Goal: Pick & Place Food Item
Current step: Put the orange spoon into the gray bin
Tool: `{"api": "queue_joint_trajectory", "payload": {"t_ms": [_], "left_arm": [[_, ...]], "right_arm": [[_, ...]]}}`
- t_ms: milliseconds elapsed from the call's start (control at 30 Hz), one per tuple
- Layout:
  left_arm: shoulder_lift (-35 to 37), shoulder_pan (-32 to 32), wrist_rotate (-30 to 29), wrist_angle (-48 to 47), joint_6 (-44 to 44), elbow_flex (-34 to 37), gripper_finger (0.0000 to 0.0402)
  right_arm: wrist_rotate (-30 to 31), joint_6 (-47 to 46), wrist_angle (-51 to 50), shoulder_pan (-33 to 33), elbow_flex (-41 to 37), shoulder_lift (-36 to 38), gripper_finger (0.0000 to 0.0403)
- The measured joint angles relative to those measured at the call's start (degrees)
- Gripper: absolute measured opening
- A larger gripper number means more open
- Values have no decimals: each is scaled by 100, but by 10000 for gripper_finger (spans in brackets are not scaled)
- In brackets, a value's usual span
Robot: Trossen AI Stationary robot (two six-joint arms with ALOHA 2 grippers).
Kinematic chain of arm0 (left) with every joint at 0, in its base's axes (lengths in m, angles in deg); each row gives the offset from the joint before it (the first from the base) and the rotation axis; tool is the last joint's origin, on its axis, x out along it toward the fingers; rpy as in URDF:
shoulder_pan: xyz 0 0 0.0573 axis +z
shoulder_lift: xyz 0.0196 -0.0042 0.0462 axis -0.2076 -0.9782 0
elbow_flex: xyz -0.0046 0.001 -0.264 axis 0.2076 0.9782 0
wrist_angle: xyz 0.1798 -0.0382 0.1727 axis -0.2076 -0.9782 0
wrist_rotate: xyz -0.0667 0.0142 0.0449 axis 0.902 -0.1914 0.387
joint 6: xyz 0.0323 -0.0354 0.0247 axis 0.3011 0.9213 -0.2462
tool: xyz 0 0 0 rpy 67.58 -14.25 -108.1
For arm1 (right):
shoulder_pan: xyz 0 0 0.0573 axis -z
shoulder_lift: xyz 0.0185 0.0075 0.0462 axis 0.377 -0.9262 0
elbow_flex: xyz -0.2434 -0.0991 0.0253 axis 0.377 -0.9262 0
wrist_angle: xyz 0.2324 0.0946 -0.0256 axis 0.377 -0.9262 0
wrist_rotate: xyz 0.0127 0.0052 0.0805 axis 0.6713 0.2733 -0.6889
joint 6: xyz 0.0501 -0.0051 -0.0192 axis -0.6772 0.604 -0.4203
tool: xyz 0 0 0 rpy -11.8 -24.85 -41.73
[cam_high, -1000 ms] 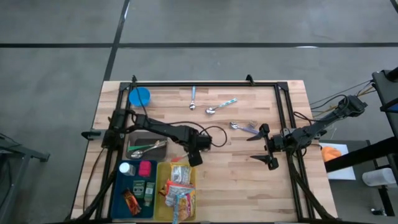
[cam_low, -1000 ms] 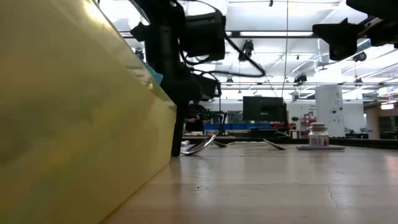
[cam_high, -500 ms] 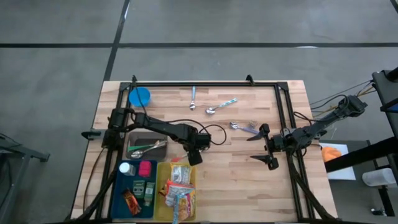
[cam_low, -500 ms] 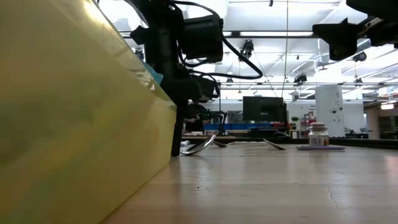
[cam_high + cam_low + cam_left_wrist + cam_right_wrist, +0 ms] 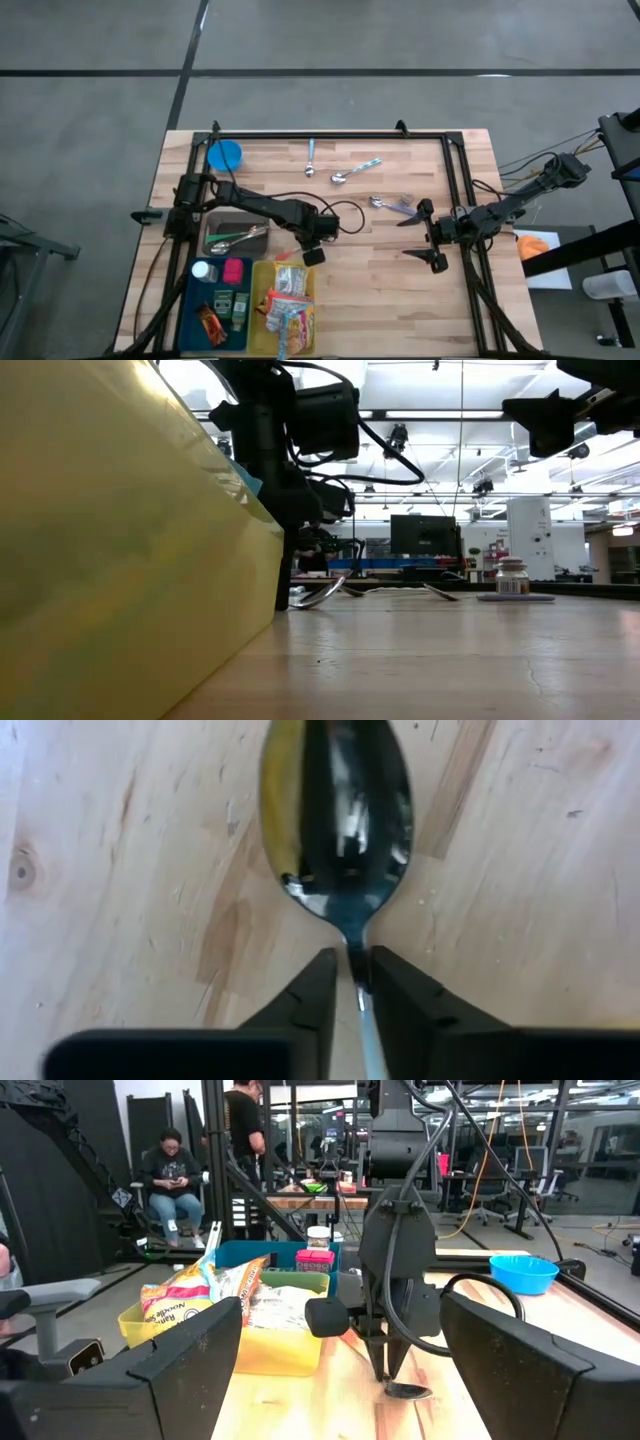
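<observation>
A metal spoon (image 5: 338, 820) lies on the wooden table just beyond the far edge of the yellow bin (image 5: 285, 305), which holds several snack packets (image 5: 215, 1295). My left gripper (image 5: 354, 970) points down over the spoon and is shut on it. From above the gripper (image 5: 313, 252) hides the spoon. The right wrist view shows the spoon's bowl (image 5: 405, 1390) under it. My right gripper (image 5: 420, 238) hangs open and level at the table's right side, far from the spoon, touching nothing. My left gripper pinches the spoon's neck (image 5: 353, 948), just behind the bowl, between its two fingertips (image 5: 322, 982). The fingers come from above, pointing down, one on each side of the handle. The spoon lies flat on the table, hollow side up.
A blue tray (image 5: 205, 295) of small packaged items adjoins the yellow bin's left side. A grey tray (image 5: 225, 222) with spoons lies beyond it. Three loose spoons (image 5: 355, 170) and a blue bowl (image 5: 224, 155) sit toward the far edge. A black frame rail (image 5: 330, 134) borders the table.
My left gripper has stayed in place over the spoon, and its fingers have drawn together onto the neck. The spoon has not moved.
</observation>
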Motion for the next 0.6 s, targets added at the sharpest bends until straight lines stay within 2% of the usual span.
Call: {"api": "queue_joint_trajectory", "payload": {"t_ms": [233, 600], "left_arm": [[0, -2, -98, 28, 7, 0, 8], [0, -2, -130, 41, 24, 4, 6]], "right_arm": [[0, 0, 0, 1, 0, 0, 338], [0, 0, 0, -1, 0, 0, 338]]}}
